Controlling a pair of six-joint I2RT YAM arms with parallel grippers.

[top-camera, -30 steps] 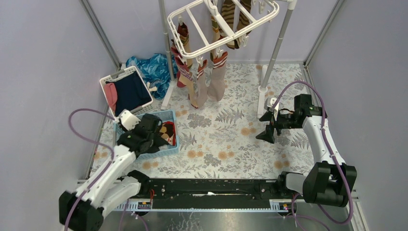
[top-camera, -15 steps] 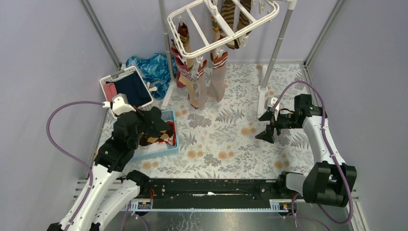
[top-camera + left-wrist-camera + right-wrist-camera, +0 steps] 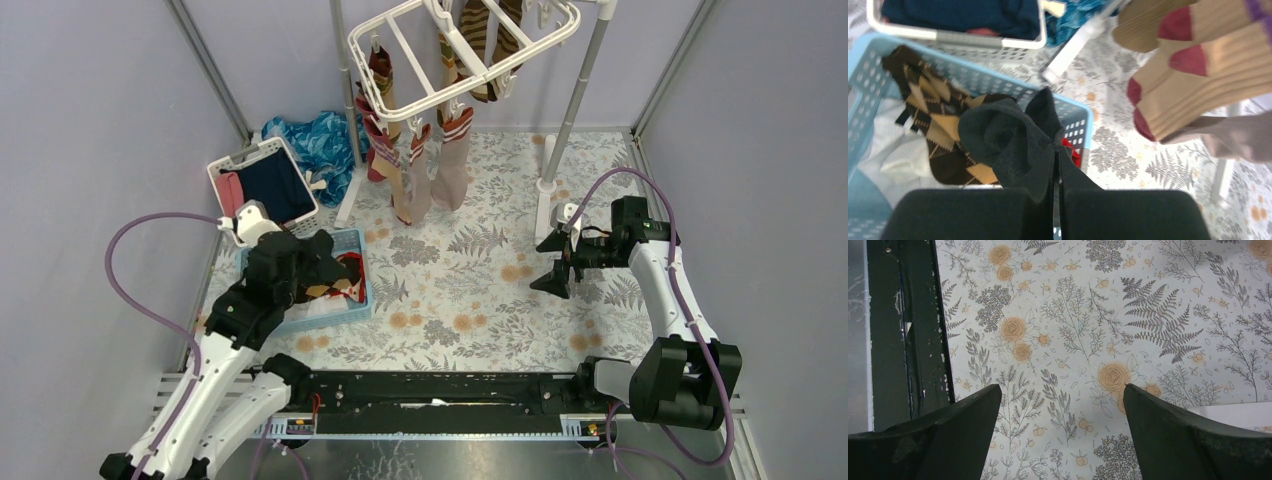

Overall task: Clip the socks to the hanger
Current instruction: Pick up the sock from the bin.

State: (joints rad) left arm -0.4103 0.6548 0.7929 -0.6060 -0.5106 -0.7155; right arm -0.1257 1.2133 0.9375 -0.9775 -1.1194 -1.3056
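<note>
Left arm has moved since the earlier frames: its elbow is raised, and the left hand [image 3: 312, 265] has come up out of the small blue plastic basket [image 3: 366, 290] with a plain black sock [image 3: 328, 248]. Right arm unchanged.

Top view: the left hand is left of centre over the blue basket, with the black sock bunched at its tip. The white plastic rectangular hanger frame [image 3: 365, 70] is at upper centre. Tan socks with red-and-white striped cuffs [image 3: 450, 160] hang from its near edge, and brown striped socks [image 3: 485, 35] hang further back. The right hand [image 3: 553, 262] is right of centre above the floral-print counter [image 3: 470, 290], fingers wide apart and holding nothing.

Left wrist view: the left hand [image 3: 1055, 192] is at bottom centre, pinched tight on the black sock [image 3: 1008, 145], which bulges at mid-frame. A brown-and-yellow argyle sock [image 3: 933, 110] lies in the blue basket [image 3: 1075, 120] at left. The red toes of the tan socks [image 3: 1198, 75] show at upper right.

Right wrist view: the right hand [image 3: 1062, 389] is wide, with only the counter [image 3: 1073, 330] between its fingers.
</note>
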